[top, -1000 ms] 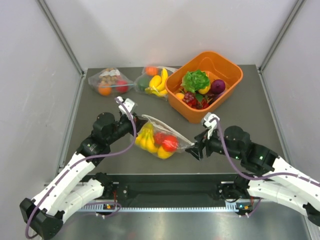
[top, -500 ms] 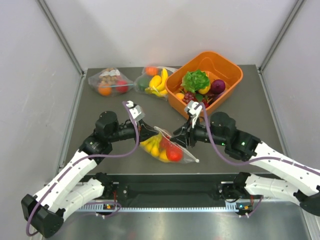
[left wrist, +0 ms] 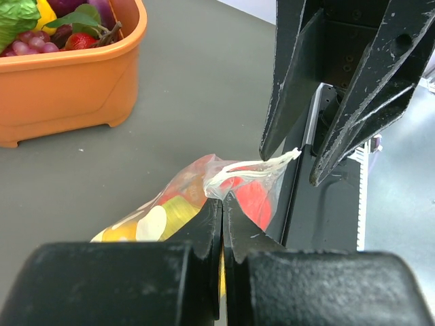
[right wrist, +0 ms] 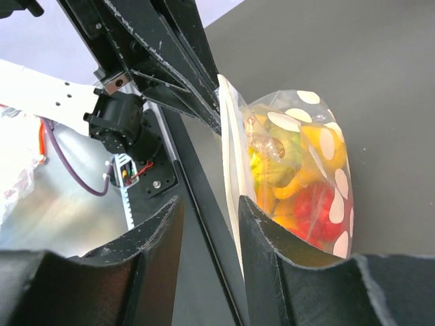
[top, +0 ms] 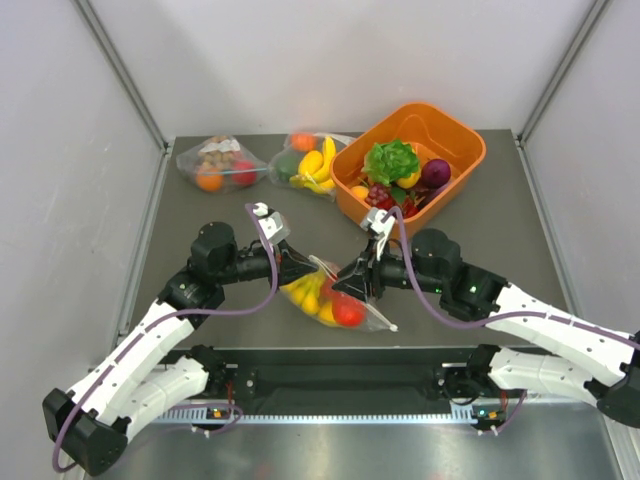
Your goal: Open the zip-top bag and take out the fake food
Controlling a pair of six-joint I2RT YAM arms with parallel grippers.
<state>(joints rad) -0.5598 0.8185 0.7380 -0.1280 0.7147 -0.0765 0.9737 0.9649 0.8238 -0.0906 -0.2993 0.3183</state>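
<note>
Grip comes first: the left gripper is clenched on one lip of the zip-top bag, between the arms, with the fake food inside. The right gripper straddles the other lip, jaws apart; it should pinch that lip alone, then pull away.

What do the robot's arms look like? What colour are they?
The left arm and right arm are white with chunky black joints. A purple cable runs along each. The left tool and right tool are black, each with two scuffed fingers.
</note>
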